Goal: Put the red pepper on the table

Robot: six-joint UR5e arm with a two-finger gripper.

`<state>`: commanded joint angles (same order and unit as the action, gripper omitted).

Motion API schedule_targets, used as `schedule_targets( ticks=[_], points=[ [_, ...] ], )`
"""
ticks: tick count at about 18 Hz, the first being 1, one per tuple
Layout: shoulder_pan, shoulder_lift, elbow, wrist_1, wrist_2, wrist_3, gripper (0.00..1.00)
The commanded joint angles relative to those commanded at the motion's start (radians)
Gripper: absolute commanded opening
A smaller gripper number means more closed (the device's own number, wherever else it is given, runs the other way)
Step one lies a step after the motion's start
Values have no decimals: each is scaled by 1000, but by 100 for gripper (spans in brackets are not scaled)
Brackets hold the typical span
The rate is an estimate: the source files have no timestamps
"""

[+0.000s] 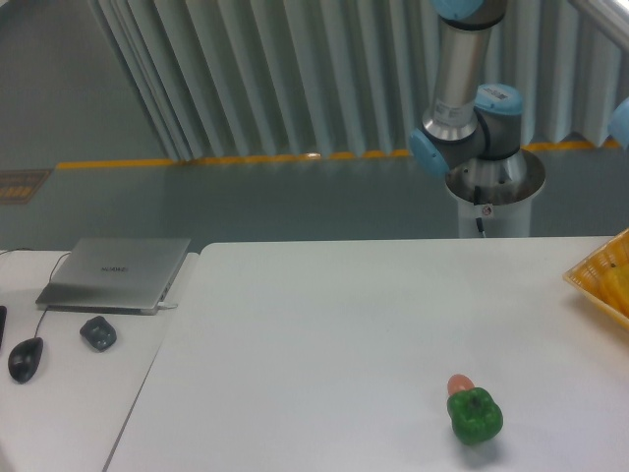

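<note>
The red pepper is out of view in this frame. The large white table (324,334) fills the lower part of the camera view. Behind its far edge stands the arm's base and lower links (479,118), rising out of the top of the frame. The gripper itself is not in view. A small blue joint (619,120) shows at the right edge.
A green bell pepper (476,415) lies near the front right of the table, with a small orange-pink round thing (459,383) touching its far side. A yellow basket (604,280) pokes in at the right edge. A laptop (116,272), a mouse (26,358) and a small dark object (97,332) sit on the adjoining desk.
</note>
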<state>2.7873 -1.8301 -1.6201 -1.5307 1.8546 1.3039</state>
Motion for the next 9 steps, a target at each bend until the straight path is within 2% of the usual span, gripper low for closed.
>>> schedule_targets(
  ticks=[4,7,9],
  points=[
    [-54,18,100,-83,-8,0,20],
    [-95,18,126,-75,-32,0,20],
    [-106,18,149,-74,-96,0,20]
  ],
)
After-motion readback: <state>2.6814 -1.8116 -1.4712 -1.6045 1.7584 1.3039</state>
